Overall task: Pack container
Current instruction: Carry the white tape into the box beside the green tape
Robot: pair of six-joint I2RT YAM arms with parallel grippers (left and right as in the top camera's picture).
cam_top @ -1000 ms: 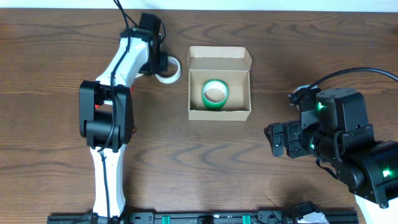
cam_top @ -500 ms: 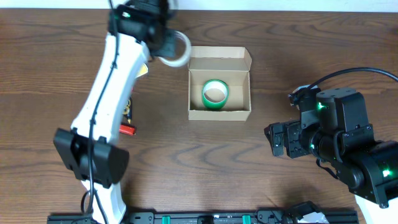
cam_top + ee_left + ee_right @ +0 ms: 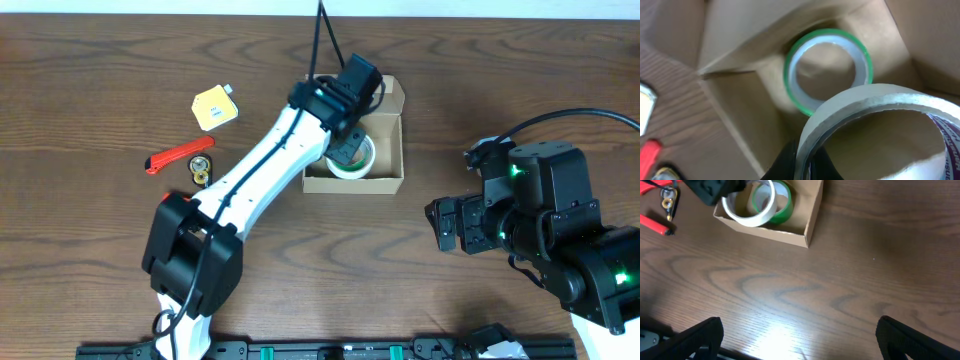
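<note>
While left tool grips white tape, open tan cardboard container, right tool released.

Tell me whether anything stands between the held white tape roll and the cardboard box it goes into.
Nothing visible blocks it. The white tape roll hangs over the open cardboard box. Only the green tape roll lies on the box floor beneath, so the white one would likely land partly on it.

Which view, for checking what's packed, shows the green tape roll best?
Left wrist: the green tape roll lies flat on the container floor, ring nearly whole. Right wrist shows a green arc behind the white roll; overhead, only a sliver of it shows.
</note>
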